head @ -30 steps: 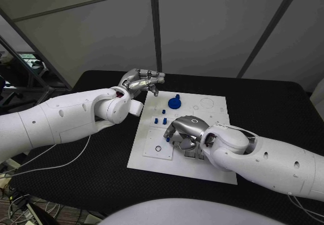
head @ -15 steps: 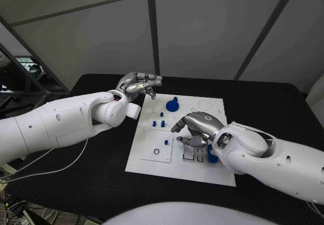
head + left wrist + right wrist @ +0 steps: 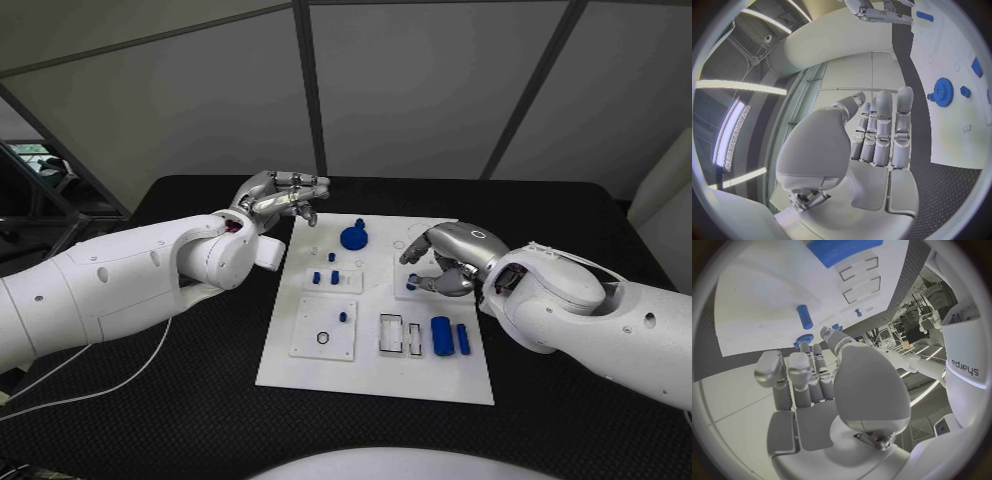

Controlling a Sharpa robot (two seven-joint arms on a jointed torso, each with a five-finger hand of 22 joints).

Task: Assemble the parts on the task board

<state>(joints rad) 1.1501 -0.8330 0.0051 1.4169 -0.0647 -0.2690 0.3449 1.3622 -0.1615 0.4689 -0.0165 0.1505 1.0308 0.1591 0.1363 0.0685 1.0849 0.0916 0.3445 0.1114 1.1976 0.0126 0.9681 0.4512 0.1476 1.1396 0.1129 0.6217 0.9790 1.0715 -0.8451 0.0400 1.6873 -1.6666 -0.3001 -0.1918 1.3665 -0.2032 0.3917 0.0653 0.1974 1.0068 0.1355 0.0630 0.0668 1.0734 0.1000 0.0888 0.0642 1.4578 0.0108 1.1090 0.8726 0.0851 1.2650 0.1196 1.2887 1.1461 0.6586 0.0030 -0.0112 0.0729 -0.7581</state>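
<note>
The white task board point(image 3: 372, 372) lies in the middle of the table. A blue gear point(image 3: 355, 237) sits at its far end, with small blue pegs point(image 3: 326, 277) below it. Two blue blocks point(image 3: 441, 336) lie beside empty rectangular frames point(image 3: 391, 333) near the front. My right hand point(image 3: 444, 258) hovers over the board's far right part with fingers loosely bent, holding nothing. A small blue cylinder point(image 3: 804, 316) lies on the board just past its fingertips. My left hand point(image 3: 281, 195) hangs off the board's far left corner, its fingers point(image 3: 879, 135) side by side and empty.
A dark ring point(image 3: 323, 338) and a small blue piece point(image 3: 343, 316) sit on the raised left plate. Black table point(image 3: 173, 380) surrounds the board. In the left wrist view, the gear point(image 3: 943, 91) lies on the board past the hand.
My right hand has lifted off the near slots and drawn back to the board's far right, uncovering the blue blocks by the frames. The left hand stays put; the camera has shifted.
</note>
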